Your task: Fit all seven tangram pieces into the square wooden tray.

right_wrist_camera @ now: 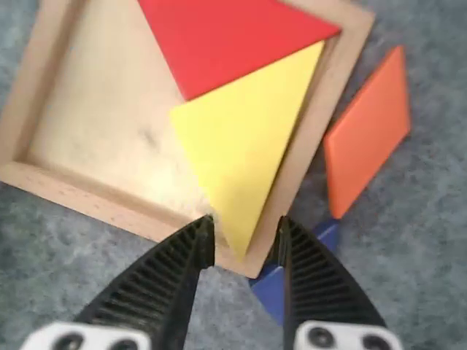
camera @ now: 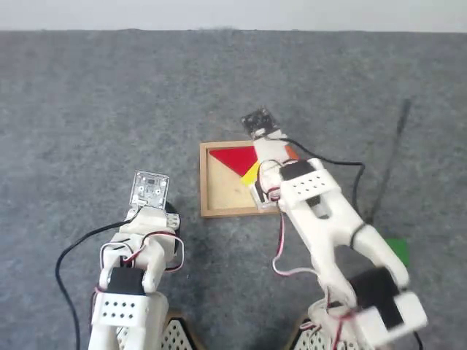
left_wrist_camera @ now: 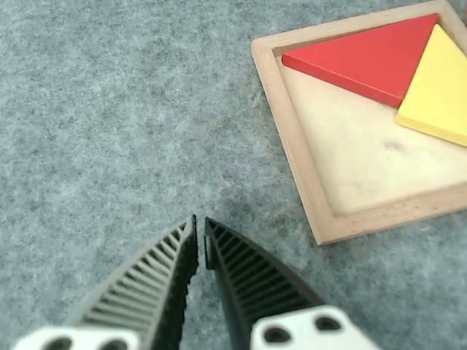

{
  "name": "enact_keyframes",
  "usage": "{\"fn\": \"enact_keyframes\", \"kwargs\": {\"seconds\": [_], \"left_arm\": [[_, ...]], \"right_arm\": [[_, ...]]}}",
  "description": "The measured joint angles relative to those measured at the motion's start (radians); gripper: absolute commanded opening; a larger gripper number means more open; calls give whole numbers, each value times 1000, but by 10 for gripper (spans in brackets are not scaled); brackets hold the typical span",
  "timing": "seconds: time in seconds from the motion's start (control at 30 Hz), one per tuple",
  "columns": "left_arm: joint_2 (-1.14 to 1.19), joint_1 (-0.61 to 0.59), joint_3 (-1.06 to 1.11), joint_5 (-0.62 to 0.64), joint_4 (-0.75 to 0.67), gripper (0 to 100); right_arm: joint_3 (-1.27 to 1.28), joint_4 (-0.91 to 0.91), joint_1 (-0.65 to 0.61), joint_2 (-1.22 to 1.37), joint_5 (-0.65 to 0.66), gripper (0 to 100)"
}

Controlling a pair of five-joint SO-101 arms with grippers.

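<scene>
pale wooden tray (left_wrist_camera: 306, 171), fuzzy grey felt mat (left_wrist_camera: 109, 109)

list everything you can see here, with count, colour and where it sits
tray: one, pale wood, on the mat
red triangle: one, red, in the tray
yellow triangle: one, yellow, in the tray against the red triangle
orange parallelogram: one, orange, on the mat just outside the tray
blue piece: one, blue, on the mat by a tray corner, partly hidden
green thing: one, green, on the mat apart from the tray
mat: one, grey, covers the table
left gripper: one, black fingers, shut, over bare mat
right gripper: one, black fingers, open, at the yellow triangle's tip
</scene>
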Motion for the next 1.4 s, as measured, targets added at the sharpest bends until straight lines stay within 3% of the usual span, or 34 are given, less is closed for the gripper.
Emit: {"fn": "enact_keyframes", "kwargs": {"seconds": [0.27,1.0,1.4], "left_arm": [[0,0,0,0,0,15],[0,0,0,0,0,15],[0,0,0,0,0,15]], "right_arm": [[-89,-3,-6,178,2,133],[-95,-3,-72,158,2,135],[-121,-3,-9,158,5,137]]}}
